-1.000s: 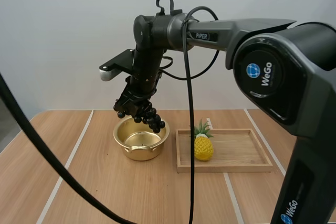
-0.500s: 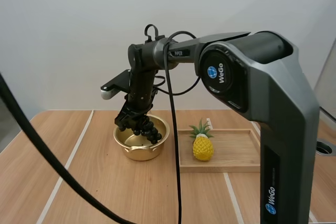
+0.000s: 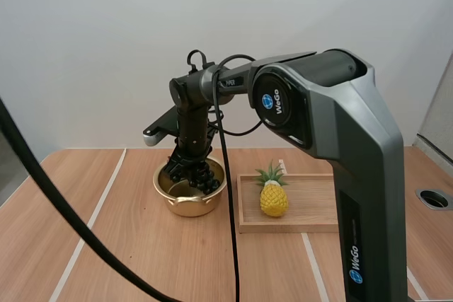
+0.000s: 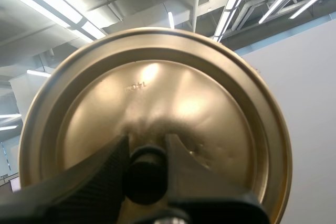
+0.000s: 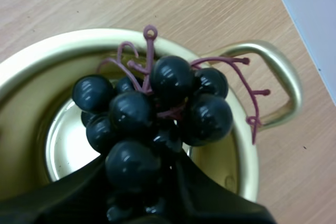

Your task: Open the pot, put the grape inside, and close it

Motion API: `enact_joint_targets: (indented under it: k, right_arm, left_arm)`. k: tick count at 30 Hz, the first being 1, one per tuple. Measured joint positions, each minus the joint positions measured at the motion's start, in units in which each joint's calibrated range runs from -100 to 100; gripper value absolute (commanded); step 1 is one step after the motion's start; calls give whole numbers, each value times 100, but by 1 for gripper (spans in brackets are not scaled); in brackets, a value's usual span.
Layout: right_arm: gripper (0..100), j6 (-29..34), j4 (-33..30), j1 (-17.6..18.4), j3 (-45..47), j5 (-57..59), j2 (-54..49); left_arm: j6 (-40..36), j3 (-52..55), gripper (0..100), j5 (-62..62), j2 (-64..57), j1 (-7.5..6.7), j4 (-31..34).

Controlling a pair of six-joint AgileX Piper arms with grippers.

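Observation:
The open golden pot [image 3: 190, 199] stands on the table, left of the tray. My right gripper [image 3: 188, 167] is shut on the bunch of dark grapes [image 3: 200, 177] and holds it down inside the pot's mouth. In the right wrist view the grapes [image 5: 157, 111] hang over the pot's shiny bottom, inside its rim [image 5: 247, 156], with my right gripper [image 5: 142, 195] pinching the bunch's near end. In the left wrist view my left gripper [image 4: 146, 174] is shut on the black knob of the golden lid [image 4: 173, 98], held up in the air.
A wooden tray [image 3: 318, 206] lies right of the pot with a toy pineapple [image 3: 272, 197] at its left end. Bare wooden table spreads to the left and front of the pot.
My right arm has come down, bringing the grapes from above the pot's rim into the pot. The pot and tray have stayed put.

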Motion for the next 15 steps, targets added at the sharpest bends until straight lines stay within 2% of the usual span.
enact_joint_targets:
  k: [15]
  right_arm:
    - [0, 12, 130, 0, -10, -132, 383]
  left_arm:
    - [0, 0, 0, 23, 0, 0, 0]
